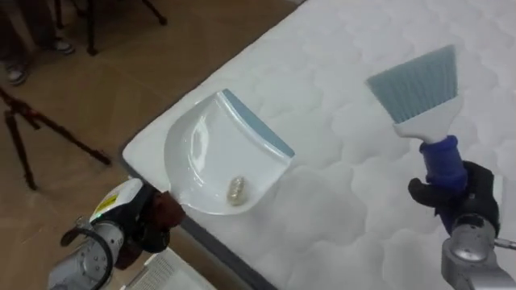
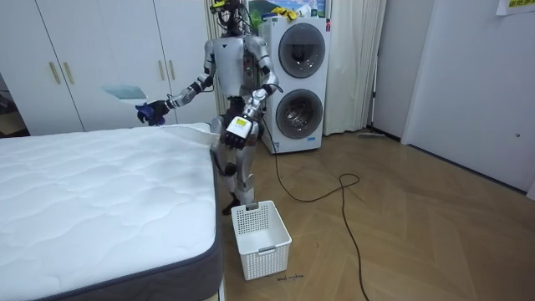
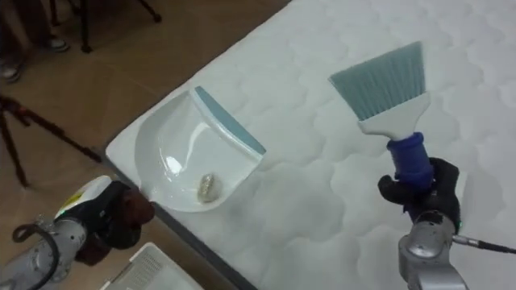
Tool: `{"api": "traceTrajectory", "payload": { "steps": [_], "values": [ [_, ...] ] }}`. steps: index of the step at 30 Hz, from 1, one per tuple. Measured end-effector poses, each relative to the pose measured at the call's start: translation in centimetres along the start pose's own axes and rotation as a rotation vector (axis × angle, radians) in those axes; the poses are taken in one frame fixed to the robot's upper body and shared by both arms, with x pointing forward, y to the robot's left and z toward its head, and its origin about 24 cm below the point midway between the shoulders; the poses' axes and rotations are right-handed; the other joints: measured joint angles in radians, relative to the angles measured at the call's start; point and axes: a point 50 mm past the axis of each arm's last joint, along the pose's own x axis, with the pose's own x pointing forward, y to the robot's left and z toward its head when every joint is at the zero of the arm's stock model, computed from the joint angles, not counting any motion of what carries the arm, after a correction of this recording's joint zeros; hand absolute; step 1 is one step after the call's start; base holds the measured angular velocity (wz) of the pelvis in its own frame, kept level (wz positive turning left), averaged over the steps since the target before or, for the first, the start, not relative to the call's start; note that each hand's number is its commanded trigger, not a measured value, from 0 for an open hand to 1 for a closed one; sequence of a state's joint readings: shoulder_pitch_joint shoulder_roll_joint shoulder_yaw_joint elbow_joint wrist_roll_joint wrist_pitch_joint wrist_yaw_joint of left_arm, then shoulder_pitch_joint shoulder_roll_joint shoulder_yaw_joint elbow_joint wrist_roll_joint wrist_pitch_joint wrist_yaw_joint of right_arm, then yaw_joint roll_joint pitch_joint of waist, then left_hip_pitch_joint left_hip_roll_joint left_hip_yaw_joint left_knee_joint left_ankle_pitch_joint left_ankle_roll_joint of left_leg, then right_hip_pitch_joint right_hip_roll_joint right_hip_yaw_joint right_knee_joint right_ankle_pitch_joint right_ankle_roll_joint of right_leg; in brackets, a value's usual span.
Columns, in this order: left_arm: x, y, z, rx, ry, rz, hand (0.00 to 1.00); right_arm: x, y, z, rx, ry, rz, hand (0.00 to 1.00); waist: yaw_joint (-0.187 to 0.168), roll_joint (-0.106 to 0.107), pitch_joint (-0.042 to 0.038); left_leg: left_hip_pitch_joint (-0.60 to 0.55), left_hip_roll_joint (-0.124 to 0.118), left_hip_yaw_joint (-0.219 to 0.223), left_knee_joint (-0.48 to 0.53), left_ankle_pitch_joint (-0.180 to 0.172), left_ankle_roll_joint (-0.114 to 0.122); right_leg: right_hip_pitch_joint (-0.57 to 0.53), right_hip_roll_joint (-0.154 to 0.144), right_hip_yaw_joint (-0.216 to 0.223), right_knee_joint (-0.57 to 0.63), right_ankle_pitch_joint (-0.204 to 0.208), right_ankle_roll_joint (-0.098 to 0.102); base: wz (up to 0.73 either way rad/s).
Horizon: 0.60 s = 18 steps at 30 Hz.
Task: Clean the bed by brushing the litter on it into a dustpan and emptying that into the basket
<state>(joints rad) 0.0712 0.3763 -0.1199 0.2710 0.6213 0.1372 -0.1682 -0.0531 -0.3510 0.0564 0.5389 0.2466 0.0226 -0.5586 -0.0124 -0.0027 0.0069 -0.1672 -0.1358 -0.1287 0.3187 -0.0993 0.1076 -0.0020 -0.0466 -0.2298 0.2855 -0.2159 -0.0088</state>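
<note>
A white dustpan (image 1: pixel 211 153) with a light blue lip is held above the corner of the white mattress (image 1: pixel 339 201), its mouth facing the bed's middle. A small pale scrap (image 1: pixel 236 190) lies inside it. My left hand (image 1: pixel 153 219) sits off the bed's edge, shut on the dustpan's handle. My right hand (image 1: pixel 453 192) is shut on the blue handle of a brush (image 1: pixel 419 89), held upright above the mattress with its light blue bristles pointing away from me. In the room view I stand at the bed's corner with the brush (image 2: pixel 125 90) raised.
A white slatted basket (image 2: pixel 261 237) stands on the wooden floor by the bed's corner; its rim (image 1: pixel 171 274) shows below the dustpan. A tripod leg (image 1: pixel 36 129) stands at the left. Two stacked washing machines (image 2: pixel 297 75) are behind me.
</note>
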Motion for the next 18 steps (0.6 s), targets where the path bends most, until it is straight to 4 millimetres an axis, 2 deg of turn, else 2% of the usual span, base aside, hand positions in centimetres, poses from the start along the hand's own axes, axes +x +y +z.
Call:
{"api": "traceTrajectory", "payload": {
  "steps": [3,4,6,9,11,12,13,14,15,16,17,18],
  "values": [
    [-0.2,-0.4,-0.3,-0.003,0.011,-0.010,1.00,0.0,0.0,0.0,0.015,0.006,0.002,0.00,0.017,-0.015,-0.0018,-0.004,-0.014,-0.045,0.000,0.013,-0.004,0.019,0.002,-0.039,-0.019,0.001,0.000,0.48],
    [-0.2,-0.4,-0.3,-0.003,0.013,-0.011,1.00,0.0,0.0,-0.1,0.038,0.021,0.003,0.00,0.019,-0.023,-0.0054,-0.010,-0.019,-0.062,0.000,0.019,-0.006,0.025,0.004,-0.054,-0.030,0.003,0.000,0.55],
    [-0.2,-0.4,-0.4,-0.002,0.020,-0.010,1.00,0.0,0.0,0.0,0.051,0.024,0.005,0.00,0.021,-0.029,-0.0074,-0.019,-0.026,-0.085,0.005,0.025,-0.007,0.030,0.011,-0.078,-0.035,0.010,-0.004,0.48],
    [-0.3,-0.7,-0.5,-0.007,0.027,-0.017,1.00,-0.2,-0.1,-0.4,0.050,0.032,0.002,0.00,0.015,-0.029,-0.0079,-0.030,-0.039,-0.113,0.007,0.035,-0.010,0.053,0.010,-0.133,-0.063,0.019,-0.002,0.45],
    [-0.3,-0.8,-0.5,-0.013,0.031,-0.020,1.00,-0.5,-0.5,-1.1,0.034,0.043,-0.011,0.00,0.005,-0.030,-0.0079,-0.037,-0.030,-0.070,-0.002,0.042,-0.022,0.073,-0.008,-0.195,-0.086,0.024,-0.001,0.62],
    [-0.3,-0.9,-0.5,-0.014,0.034,-0.020,1.00,-0.6,-0.7,-1.5,0.027,0.052,-0.026,0.00,-0.012,-0.031,-0.0076,-0.050,-0.001,0.044,-0.015,0.044,-0.036,0.077,-0.026,-0.250,-0.085,0.015,0.001,0.80],
    [-0.3,-1.0,-0.5,-0.015,0.039,-0.024,1.00,-0.6,-1.0,-1.7,0.028,0.060,-0.045,0.00,-0.021,-0.028,-0.0075,-0.069,0.046,0.206,-0.006,0.020,-0.073,0.080,-0.046,-0.311,-0.075,0.007,0.012,0.65],
    [-0.3,-1.1,-0.5,-0.017,0.043,-0.025,1.00,-0.6,-1.3,-1.9,0.030,0.064,-0.054,0.00,-0.020,-0.028,-0.0070,-0.077,0.067,0.272,0.010,0.003,-0.096,0.082,-0.060,-0.344,-0.063,0.002,0.021,0.18],
    [-0.3,-1.3,-0.7,-0.023,0.059,-0.031,1.00,-0.5,-1.6,-1.9,0.038,0.067,-0.070,0.00,-0.004,-0.017,-0.0058,-0.088,0.085,0.312,0.040,-0.027,-0.098,0.084,-0.069,-0.374,-0.038,-0.009,0.039,-0.13],
    [-0.4,-1.4,-0.8,-0.026,0.068,-0.034,1.00,-0.5,-1.7,-1.8,0.044,0.065,-0.076,0.00,0.003,-0.012,-0.0058,-0.083,0.076,0.292,0.040,-0.028,-0.093,0.083,-0.059,-0.366,-0.030,-0.013,0.046,0.19],
    [-0.4,-1.4,-0.9,-0.030,0.078,-0.034,1.00,-0.5,-1.9,-1.5,0.057,0.054,-0.089,0.00,-0.016,-0.011,-0.0043,-0.075,0.049,0.253,0.012,-0.007,-0.073,0.071,-0.031,-0.300,-0.043,-0.015,0.036,0.67],
    [-0.3,-1.4,-0.7,-0.037,0.070,-0.031,1.00,-0.5,-2.5,-1.3,0.081,0.048,-0.119,0.00,-0.025,-0.016,-0.0046,-0.058,0.018,0.227,-0.049,0.030,-0.078,0.055,-0.006,-0.231,-0.057,-0.005,0.012,0.91]
  ]
}}
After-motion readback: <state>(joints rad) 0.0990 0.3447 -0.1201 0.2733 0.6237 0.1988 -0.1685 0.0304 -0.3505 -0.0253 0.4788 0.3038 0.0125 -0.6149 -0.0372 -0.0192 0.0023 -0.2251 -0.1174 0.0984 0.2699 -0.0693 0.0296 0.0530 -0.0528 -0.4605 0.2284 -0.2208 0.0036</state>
